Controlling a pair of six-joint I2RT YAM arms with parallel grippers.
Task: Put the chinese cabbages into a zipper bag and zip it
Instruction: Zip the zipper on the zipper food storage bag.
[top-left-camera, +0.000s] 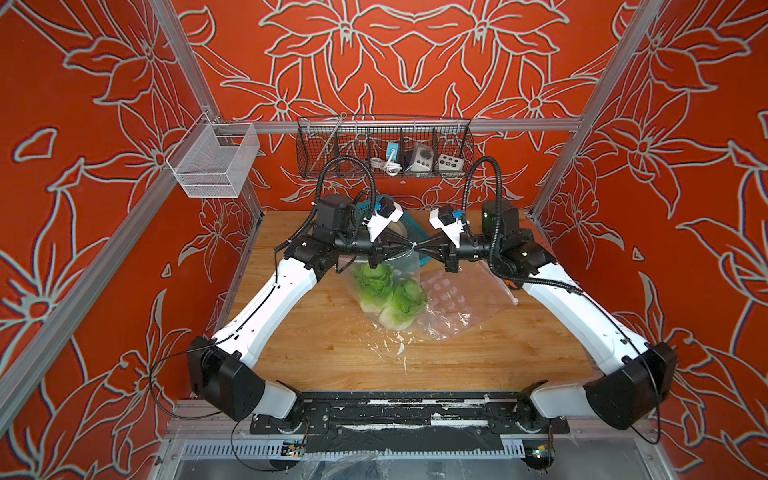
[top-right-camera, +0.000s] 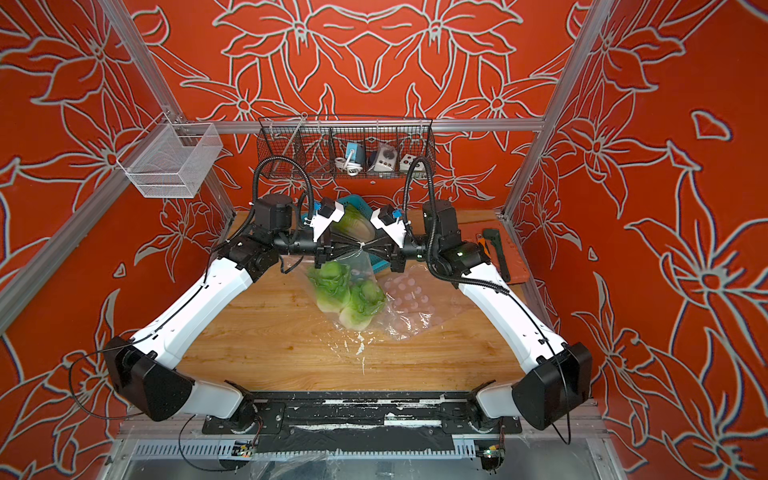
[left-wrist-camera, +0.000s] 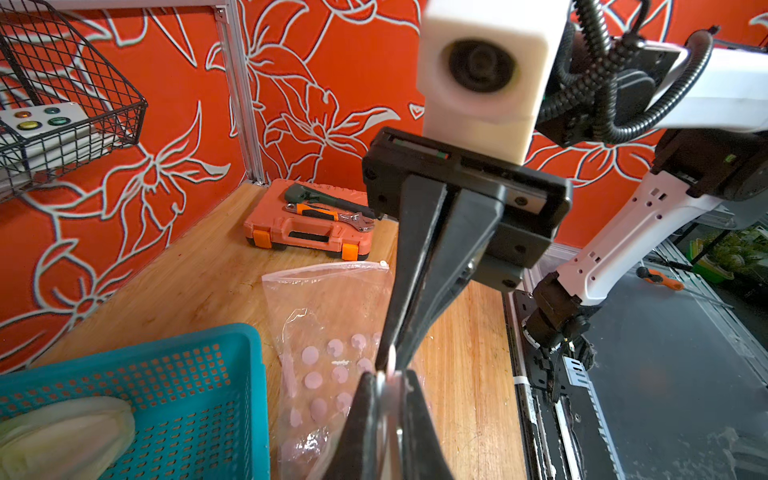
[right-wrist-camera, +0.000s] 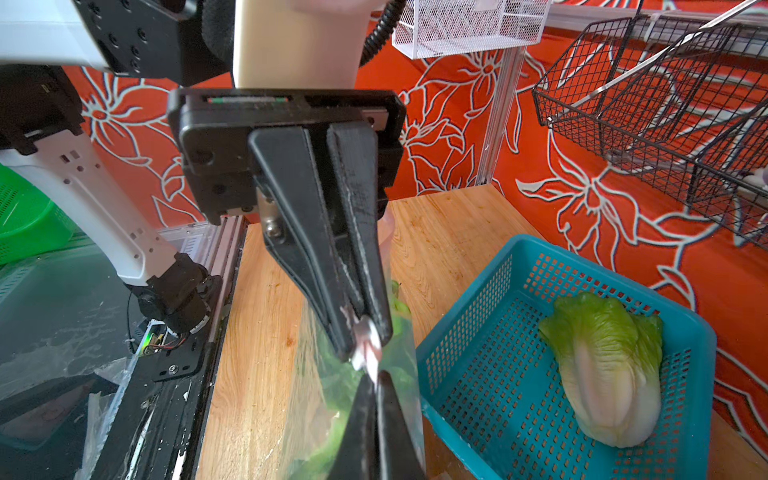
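A clear zipper bag (top-left-camera: 395, 274) (top-right-camera: 357, 270) hangs above the wooden table with two chinese cabbages (top-left-camera: 372, 286) (top-left-camera: 405, 303) inside. My left gripper (top-left-camera: 409, 246) (left-wrist-camera: 388, 376) and right gripper (top-left-camera: 422, 245) (right-wrist-camera: 376, 376) meet tip to tip at the bag's top edge, and both are shut on it. In the right wrist view the green leaves (right-wrist-camera: 340, 395) show through the plastic below the jaws. A third chinese cabbage (right-wrist-camera: 606, 365) (top-right-camera: 353, 222) lies in the teal basket (right-wrist-camera: 478, 332) (left-wrist-camera: 187, 374) behind the grippers.
A second plastic bag with pink dots (top-left-camera: 449, 291) (left-wrist-camera: 328, 340) lies flat on the table right of the hanging bag. An orange tool case (left-wrist-camera: 307, 237) (top-right-camera: 513, 257) with wrenches sits at the back right. A black wire basket (top-left-camera: 384, 149) hangs on the rear rail and a white mesh basket (top-left-camera: 214, 160) on the left wall.
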